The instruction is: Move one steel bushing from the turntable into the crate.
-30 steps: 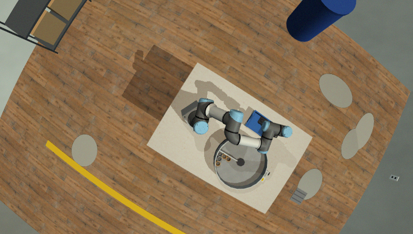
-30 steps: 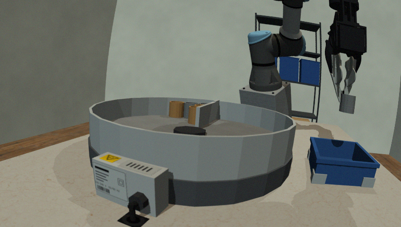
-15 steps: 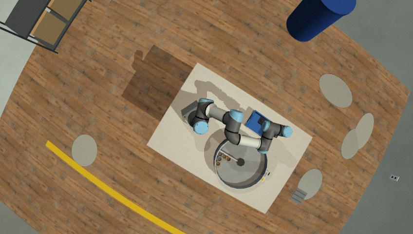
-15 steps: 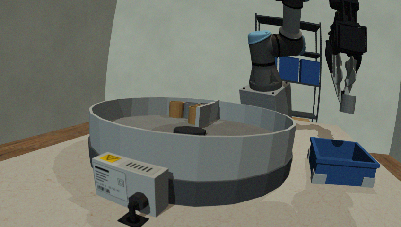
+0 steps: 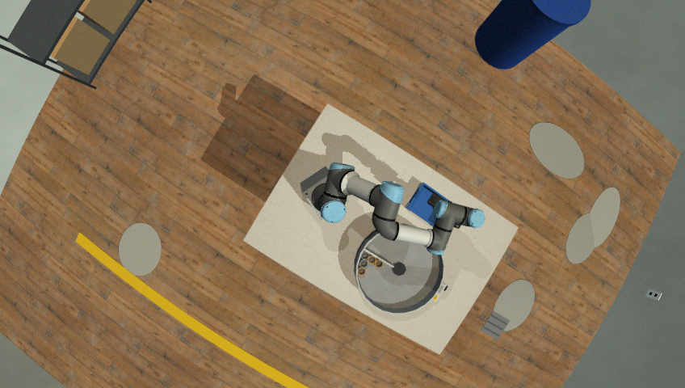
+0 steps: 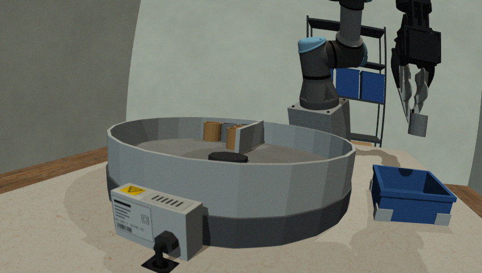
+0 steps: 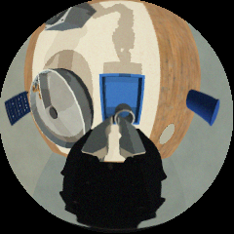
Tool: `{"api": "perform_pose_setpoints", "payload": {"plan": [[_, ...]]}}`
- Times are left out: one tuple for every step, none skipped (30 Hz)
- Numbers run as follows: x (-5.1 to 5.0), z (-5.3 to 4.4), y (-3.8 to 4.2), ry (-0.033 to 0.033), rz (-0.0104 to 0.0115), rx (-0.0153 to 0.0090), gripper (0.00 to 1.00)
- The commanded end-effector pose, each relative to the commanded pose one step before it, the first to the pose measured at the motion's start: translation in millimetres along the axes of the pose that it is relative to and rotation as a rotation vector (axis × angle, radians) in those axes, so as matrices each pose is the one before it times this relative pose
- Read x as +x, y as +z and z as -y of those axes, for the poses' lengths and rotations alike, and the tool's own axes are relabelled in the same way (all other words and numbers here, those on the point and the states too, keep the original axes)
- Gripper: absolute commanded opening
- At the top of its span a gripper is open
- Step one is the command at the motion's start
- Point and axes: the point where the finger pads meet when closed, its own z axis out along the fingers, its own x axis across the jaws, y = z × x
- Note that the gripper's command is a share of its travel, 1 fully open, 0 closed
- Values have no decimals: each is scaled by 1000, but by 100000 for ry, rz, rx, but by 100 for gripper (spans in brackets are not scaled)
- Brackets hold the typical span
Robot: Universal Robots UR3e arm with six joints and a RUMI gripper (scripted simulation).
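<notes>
My gripper [image 6: 412,111] [image 7: 115,115] is shut on the wall of a grey steel bushing [image 6: 418,125] [image 7: 122,106], which hangs slightly tilted from the fingertips. Both are high above the blue crate [image 5: 419,204] [image 6: 414,211] [image 7: 121,89]; in the wrist view the bushing overlaps the crate's near end. The visible part of the crate's inside shows no bushing. The turntable [image 5: 401,294] [image 6: 270,189] [image 7: 63,103] bears several bushings beside its divider: copper-coloured ones [image 5: 361,272] [image 6: 212,131] and grey ones [image 5: 363,263] [image 6: 228,132]. In the top view the arm hides the fingers.
The turntable's raised wall stands beside the crate. A light divider [image 5: 380,257] [image 6: 250,136] runs from the wall towards the black hub [image 5: 398,268] [image 6: 228,156]. A grey control box [image 6: 157,219] is on the turntable's outer side. The arm's pedestal [image 6: 312,118] stands behind.
</notes>
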Motion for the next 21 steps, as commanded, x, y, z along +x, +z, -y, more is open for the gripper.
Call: {"api": "perform_pose_setpoints", "payload": {"plan": [[223,-802,-1196,37,-130,-336,0],[0,0,0,0,0,0,0],[0,0,0,0,0,0,0],[0,0,0,0,0,0,0],[0,0,0,0,0,0,0],[0,0,0,0,0,0,0],[0,0,0,0,0,0,0],[0,0,0,0,0,0,0],[0,0,0,0,0,0,0],[0,0,0,0,0,0,0],[0,0,0,0,0,0,0],[0,0,0,0,0,0,0],[0,0,0,0,0,0,0],[0,0,23,0,0,0,0],[2,-2,149,0,0,0,0],[5,-4,377,0,0,0,0],[0,0,0,0,0,0,0],[0,0,0,0,0,0,0],[9,-6,680,0,0,0,0],[12,-6,1036,0,0,0,0],[14,-2,1421,0,0,0,0]]}}
